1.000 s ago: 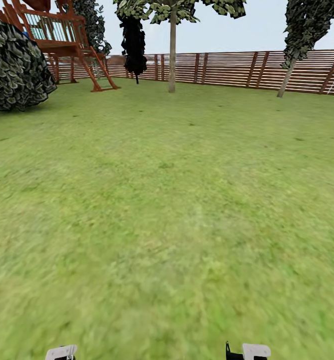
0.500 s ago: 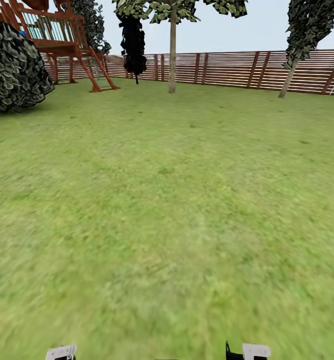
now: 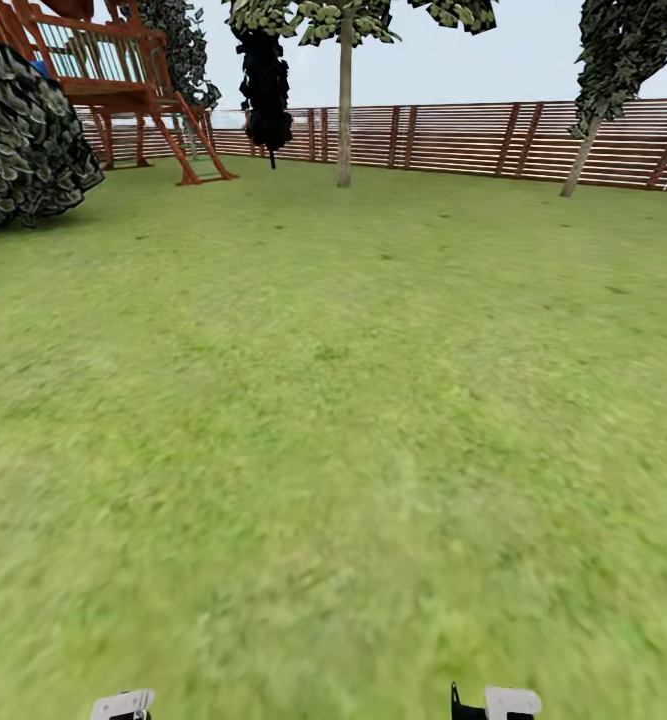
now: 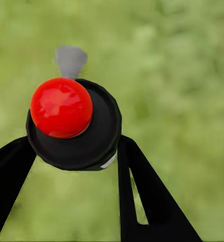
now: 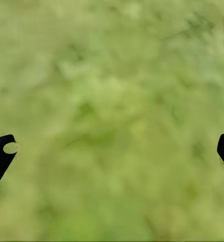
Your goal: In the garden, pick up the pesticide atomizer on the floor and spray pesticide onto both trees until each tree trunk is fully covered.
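Observation:
The pesticide atomizer [image 4: 71, 121] shows in the left wrist view as a round black cap with a shiny red knob and a small grey nozzle. My left gripper [image 4: 73, 145] is shut on it, one black finger on each side of the cap. In the right wrist view my right gripper [image 5: 114, 148] is open over blurred grass, with nothing between its fingertips. Far ahead in the head view, a tree with a straight beige trunk [image 3: 344, 110] stands before the fence. A second tree with a leaning trunk [image 3: 579, 160] stands at the far right.
Green lawn [image 3: 333, 420] stretches ahead to a brown slatted fence [image 3: 453, 135]. A large dark bush [image 3: 23, 140] and a red wooden play structure [image 3: 123, 80] stand at the far left. A narrow black-green conifer [image 3: 266, 85] is beside the straight-trunked tree.
The whole view has crept forward over the grass and the bush has slid slightly left, so the camera moved. Both arms keep their place at the bottom edge.

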`<state>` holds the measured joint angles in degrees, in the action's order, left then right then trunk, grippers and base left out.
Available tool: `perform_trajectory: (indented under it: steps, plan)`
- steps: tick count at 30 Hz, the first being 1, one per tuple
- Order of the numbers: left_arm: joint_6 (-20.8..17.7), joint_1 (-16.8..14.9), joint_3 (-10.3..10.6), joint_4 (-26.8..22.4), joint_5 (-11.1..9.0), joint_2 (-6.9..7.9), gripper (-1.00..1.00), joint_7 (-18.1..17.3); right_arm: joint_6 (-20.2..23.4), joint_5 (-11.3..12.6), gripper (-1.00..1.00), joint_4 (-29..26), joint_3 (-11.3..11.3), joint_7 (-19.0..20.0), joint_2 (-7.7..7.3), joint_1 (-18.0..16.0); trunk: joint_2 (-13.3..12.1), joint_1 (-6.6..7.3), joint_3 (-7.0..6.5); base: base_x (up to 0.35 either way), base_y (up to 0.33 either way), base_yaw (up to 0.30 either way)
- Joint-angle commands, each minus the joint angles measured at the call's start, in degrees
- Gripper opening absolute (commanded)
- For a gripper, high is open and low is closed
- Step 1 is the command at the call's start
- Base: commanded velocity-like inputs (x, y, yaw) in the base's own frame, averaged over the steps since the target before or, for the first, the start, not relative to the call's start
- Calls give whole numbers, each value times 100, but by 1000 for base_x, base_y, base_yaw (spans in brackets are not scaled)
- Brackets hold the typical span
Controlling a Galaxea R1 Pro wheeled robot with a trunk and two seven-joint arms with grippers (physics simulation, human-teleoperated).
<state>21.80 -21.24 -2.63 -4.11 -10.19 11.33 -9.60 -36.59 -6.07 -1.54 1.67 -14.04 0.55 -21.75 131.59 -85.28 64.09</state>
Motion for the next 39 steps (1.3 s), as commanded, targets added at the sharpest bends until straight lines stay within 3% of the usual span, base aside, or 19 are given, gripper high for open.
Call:
perform_trajectory:
  steps: [1, 39]
  plan:
    - [3, -3, -27, 7, -54, 1, -100, -59, -6, -61, 100, 4, 17, -46, 3, -4, 1, -3, 4, 339, 0, 0]
    - [8, -3, -27, 0, -45, 10, -100, -59, -6, -61, 100, 4, 17, -46, 3, -4, 1, -3, 4, 339, 0, 0]
